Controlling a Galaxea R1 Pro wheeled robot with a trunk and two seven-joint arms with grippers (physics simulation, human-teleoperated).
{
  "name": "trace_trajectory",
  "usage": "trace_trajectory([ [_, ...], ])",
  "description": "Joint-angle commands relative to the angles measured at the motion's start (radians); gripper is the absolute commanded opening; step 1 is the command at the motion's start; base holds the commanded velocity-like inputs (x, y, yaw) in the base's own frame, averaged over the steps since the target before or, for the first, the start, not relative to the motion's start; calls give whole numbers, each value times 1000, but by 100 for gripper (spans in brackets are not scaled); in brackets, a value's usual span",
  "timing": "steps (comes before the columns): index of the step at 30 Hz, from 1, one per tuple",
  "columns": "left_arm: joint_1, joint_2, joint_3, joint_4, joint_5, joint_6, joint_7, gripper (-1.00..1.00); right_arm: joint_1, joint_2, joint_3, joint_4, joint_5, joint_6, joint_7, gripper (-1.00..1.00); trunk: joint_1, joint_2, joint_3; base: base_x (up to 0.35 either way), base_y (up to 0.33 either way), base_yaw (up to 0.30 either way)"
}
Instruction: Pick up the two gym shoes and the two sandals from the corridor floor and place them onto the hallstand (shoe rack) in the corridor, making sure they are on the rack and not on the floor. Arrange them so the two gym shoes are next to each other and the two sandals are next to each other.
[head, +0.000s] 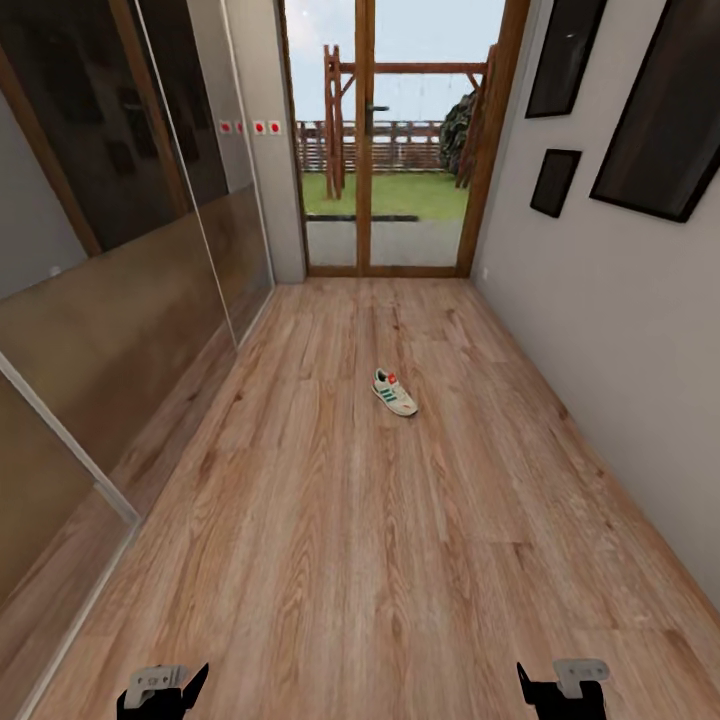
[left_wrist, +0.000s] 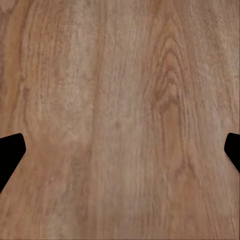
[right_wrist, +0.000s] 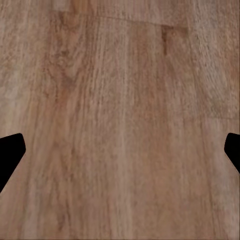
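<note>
On the corridor floor (head: 330, 560) lies one gym shoe (head: 394, 392); both claws gape empty.

left tool (head: 163, 688) low, fingers spread | right tool (head: 563, 686) low, fingers spread

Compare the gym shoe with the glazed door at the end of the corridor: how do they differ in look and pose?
The gym shoe is white with green stripes; the glazed door has a brown wooden frame. The shoe lies low on the wood-plank floor, angled across the planks; the door stands upright, showing garden beyond. Both sit ahead of the robot.
</note>
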Motion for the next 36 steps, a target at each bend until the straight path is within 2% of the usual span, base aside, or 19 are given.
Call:
trace_trajectory([
  [1, -1, 0, 5, 1, 5, 1, -10, 100, -1, 0, 7, 1, -7, -3, 0, 100, 0, 0, -1, 339, 0, 0],
  [28, -1, 0, 5, 1, 5, 1, -10, 100, -1, 0, 7, 1, -7, -3, 1, 100, 0, 0, -1, 339, 21, 2],
  [36, -1, 0, 5, 1, 5, 1, -10, 100, -1, 0, 7, 0, -7, -3, 2, 100, 0, 0, -1, 339, 86, 191],
])
